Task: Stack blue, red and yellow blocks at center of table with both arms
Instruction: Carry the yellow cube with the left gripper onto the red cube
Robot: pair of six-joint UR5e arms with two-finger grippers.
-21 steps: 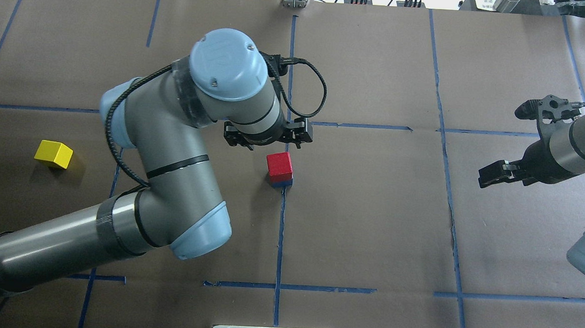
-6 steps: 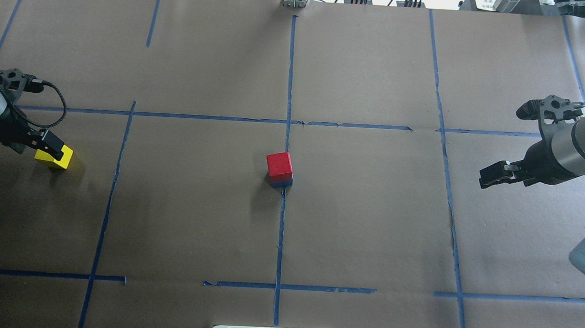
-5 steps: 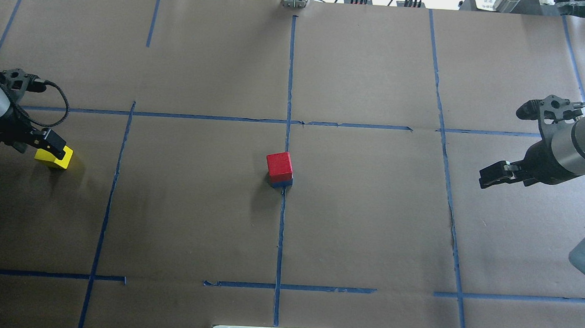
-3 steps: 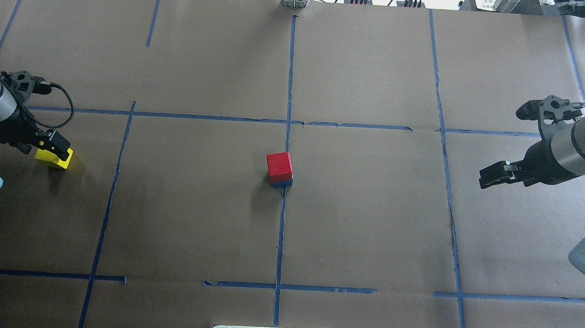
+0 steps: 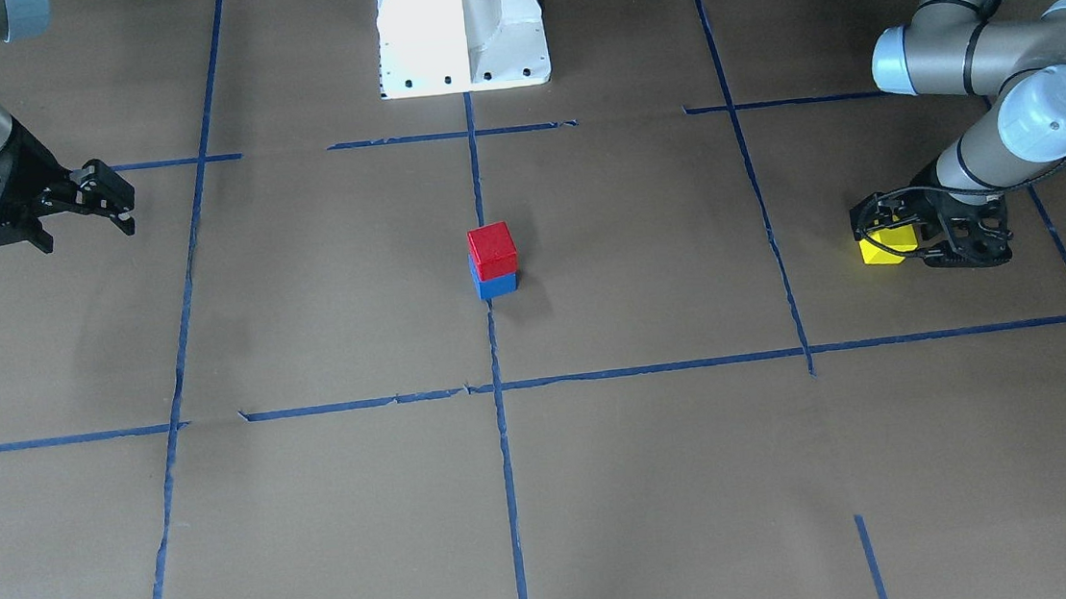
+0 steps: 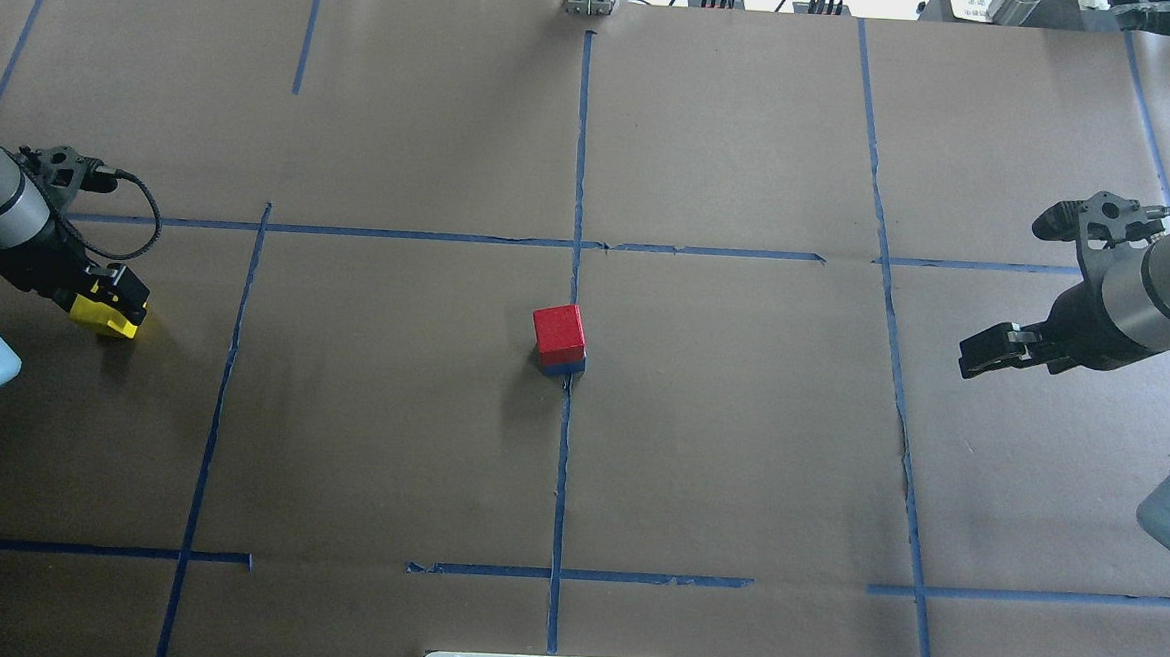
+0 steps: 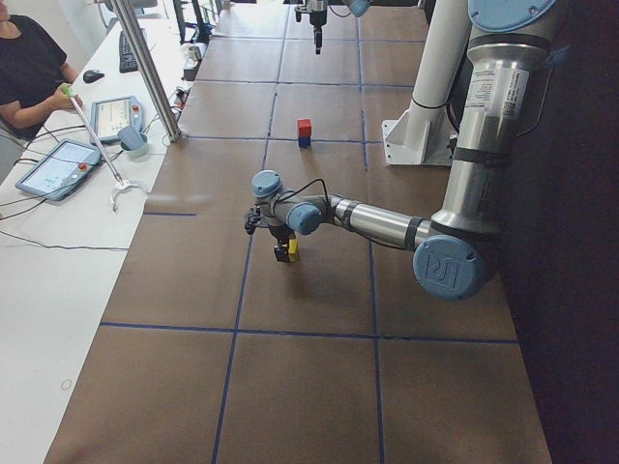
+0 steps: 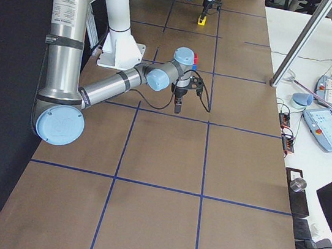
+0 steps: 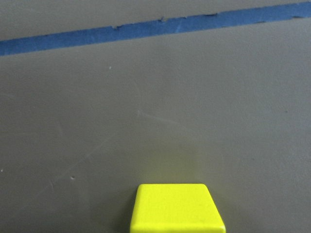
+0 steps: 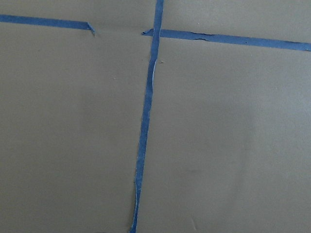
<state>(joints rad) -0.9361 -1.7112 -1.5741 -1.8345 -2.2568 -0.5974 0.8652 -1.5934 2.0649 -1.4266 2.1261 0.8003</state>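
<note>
Swung out from above the middle of the table (image 6: 738, 457), where it hung a few seconds ago, the left arm now reaches along the left edge. Within the last second its left gripper (image 6: 111, 304) has sunk from just over the yellow block (image 5: 881, 250) to straddling it. Black fingers sit on either side of the cube, which rests on the paper near the middle of the left edge. Whether they have clenched on it cannot be told. The left wrist view shows only the block's top face at the bottom of its picture and no fingers.

At the centre, the red block (image 6: 558, 331) sits squarely on the blue block (image 5: 495, 285), on the long tape line and well apart from both arms; the pair has not shifted.

Near the right edge, the right gripper (image 5: 114, 203) hangs above bare paper exactly where it was, fingers spread and holding nothing.

Two tiers look done, so the step in hand is picking up the last cube. Next, I judge, comes a firm squeeze, a straight lift, then a carry toward the centre. The cube should go down level on the red top, since a sideways nudge could topple the stack.
</note>
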